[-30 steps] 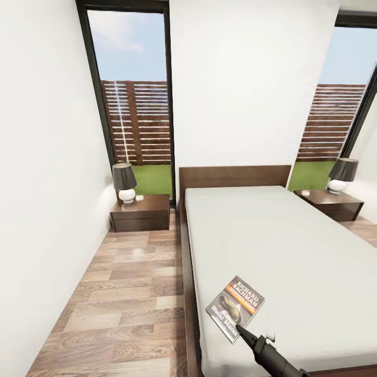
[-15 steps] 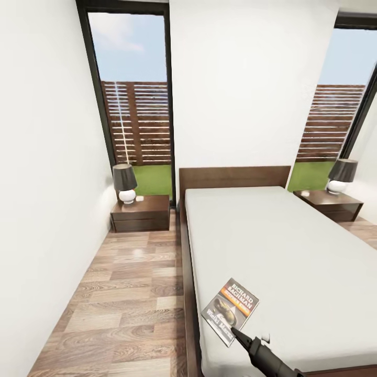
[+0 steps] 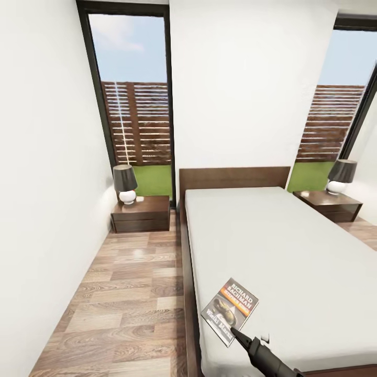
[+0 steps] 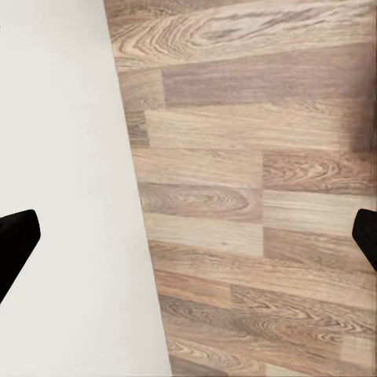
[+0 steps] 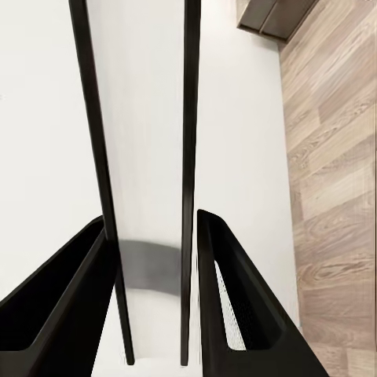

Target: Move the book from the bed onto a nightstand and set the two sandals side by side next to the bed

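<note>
The book [image 3: 229,311], dark with an orange band and "Richard Bachman" lettering, hangs tilted over the near left part of the bed [image 3: 293,251]. My right gripper [image 3: 234,331] is shut on its near corner. In the right wrist view the black fingers [image 5: 236,290] clamp a pale slab with dark edges, the book [image 5: 145,157] seen edge-on. My left gripper [image 4: 188,243] is open, with fingertips [image 4: 16,236] far apart over wood floor and a white surface. One nightstand [image 3: 140,213] stands left of the headboard, another nightstand [image 3: 329,205] right of it. The sandals are out of view.
Each nightstand carries a black-shaded lamp [image 3: 124,183] on its top; the other lamp [image 3: 343,177] is at the right. A strip of plank floor [image 3: 125,293] runs between the left wall and the bed. Tall black-framed windows [image 3: 133,94] flank the headboard.
The book and my right gripper have shifted slightly left and nearer the bed's edge together. The head view has drifted a little.
</note>
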`<state>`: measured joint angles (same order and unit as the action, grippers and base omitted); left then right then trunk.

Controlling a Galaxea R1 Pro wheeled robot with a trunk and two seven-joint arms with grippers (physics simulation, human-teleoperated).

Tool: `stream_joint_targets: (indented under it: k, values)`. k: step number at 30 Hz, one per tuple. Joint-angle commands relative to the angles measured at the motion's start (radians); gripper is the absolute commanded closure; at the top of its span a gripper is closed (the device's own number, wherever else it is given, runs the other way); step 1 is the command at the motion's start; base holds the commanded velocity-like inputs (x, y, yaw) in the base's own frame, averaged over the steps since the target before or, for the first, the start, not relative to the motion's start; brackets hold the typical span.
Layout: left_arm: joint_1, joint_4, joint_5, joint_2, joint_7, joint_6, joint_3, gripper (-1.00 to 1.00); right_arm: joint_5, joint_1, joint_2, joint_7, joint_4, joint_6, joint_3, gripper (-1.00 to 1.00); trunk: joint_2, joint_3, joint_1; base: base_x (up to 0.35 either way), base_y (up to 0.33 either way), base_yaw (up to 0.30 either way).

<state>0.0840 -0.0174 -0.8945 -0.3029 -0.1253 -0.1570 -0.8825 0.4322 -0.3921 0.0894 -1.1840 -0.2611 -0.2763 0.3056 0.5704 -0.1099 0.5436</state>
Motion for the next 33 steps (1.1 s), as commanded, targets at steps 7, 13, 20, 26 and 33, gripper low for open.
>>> stream_joint_targets:
  k: [7, 13, 20, 26, 33]
  values:
    - [-0.027, -0.005, -0.004, 0.011, -0.005, -0.003, -0.009, -1.00, 0.010, -0.001, 0.000, -0.002, 0.006, 0.058, -0.002, 1.00, -0.048, 0.020, -0.027, 0.000, 0.000, 0.000]
    - [-0.042, -0.006, -0.003, 0.024, -0.005, -0.003, -0.010, -1.00, 0.011, -0.001, 0.000, -0.002, 0.009, 0.088, -0.002, 1.00, -0.090, 0.039, -0.050, 0.000, 0.000, 0.000]
    - [-0.047, -0.017, -0.002, 0.031, -0.004, -0.003, -0.010, -1.00, 0.012, -0.001, 0.000, -0.002, 0.009, 0.099, 0.001, 1.00, -0.139, 0.061, -0.076, 0.000, 0.000, 0.000]
    - [-0.048, -0.021, -0.001, 0.038, -0.004, -0.003, -0.010, -1.00, 0.012, -0.001, 0.000, -0.002, 0.009, 0.102, 0.000, 1.00, -0.170, 0.079, -0.094, 0.000, 0.000, 0.000]
    - [-0.048, -0.022, -0.001, 0.042, -0.004, -0.004, -0.011, -1.00, 0.012, -0.001, 0.000, -0.002, 0.010, 0.104, -0.001, 1.00, -0.170, 0.088, -0.094, 0.000, 0.000, 0.000]
